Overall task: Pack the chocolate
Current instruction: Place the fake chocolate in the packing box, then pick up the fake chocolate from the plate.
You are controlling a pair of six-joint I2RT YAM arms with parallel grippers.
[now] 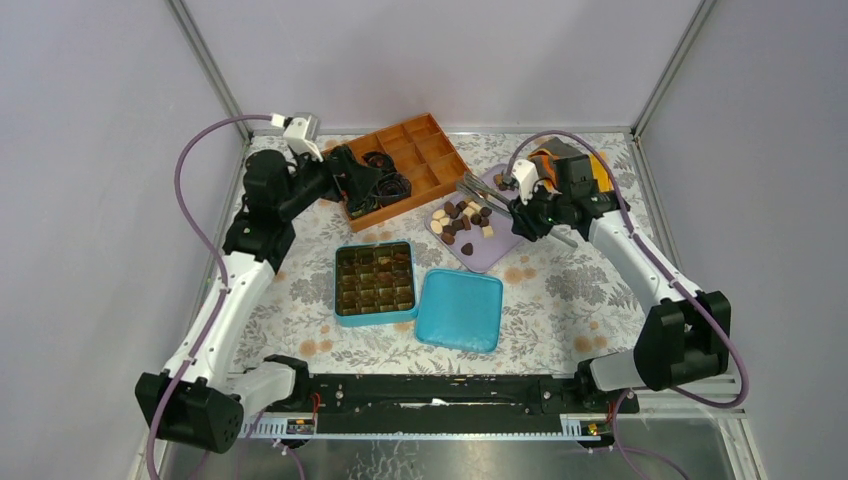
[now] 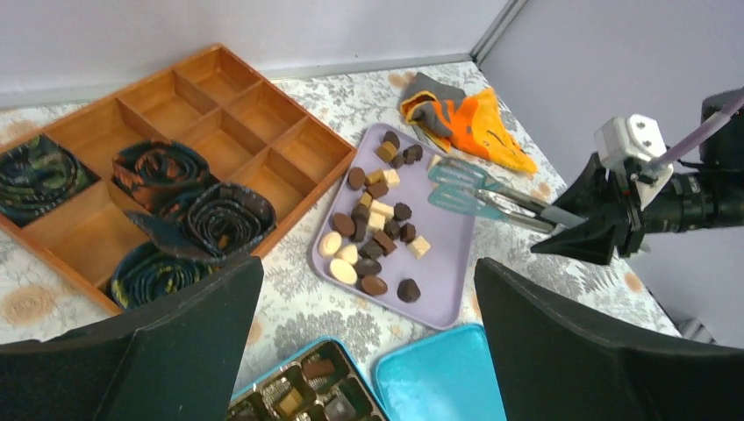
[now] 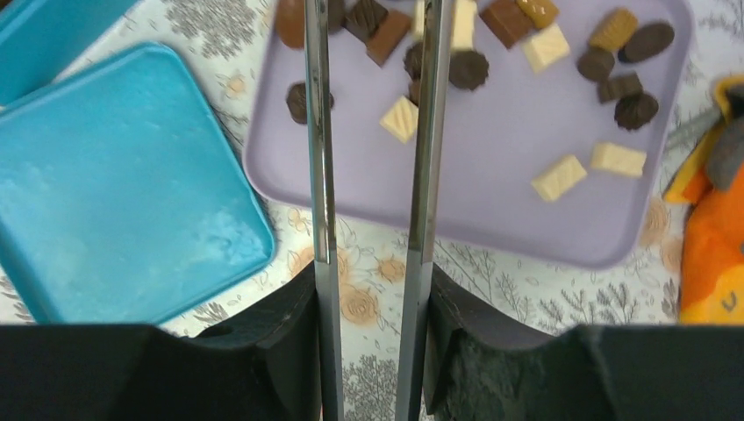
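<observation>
The chocolate (image 1: 462, 222) lies as several dark, brown and cream pieces on a lilac tray (image 1: 492, 252). My right gripper (image 1: 522, 214) is shut on a pair of metal tongs (image 1: 480, 192) whose teal tips hover over the tray's far side. In the right wrist view the two tong arms (image 3: 320, 175) stand apart above the chocolate (image 3: 399, 118), with my right gripper (image 3: 373, 289) squeezing them. My left gripper (image 1: 385, 185) is open and holds nothing, over the wooden tray's left end. The left wrist view shows the chocolate (image 2: 373, 237) and the tongs (image 2: 474, 195).
A blue tin (image 1: 375, 282) with a dark divided insert holds a few pieces; its lid (image 1: 460, 310) lies to its right. A wooden compartment tray (image 1: 415, 150) at the back holds rolled ties (image 2: 219, 215). An orange and grey cloth (image 2: 474, 118) lies beyond the lilac tray.
</observation>
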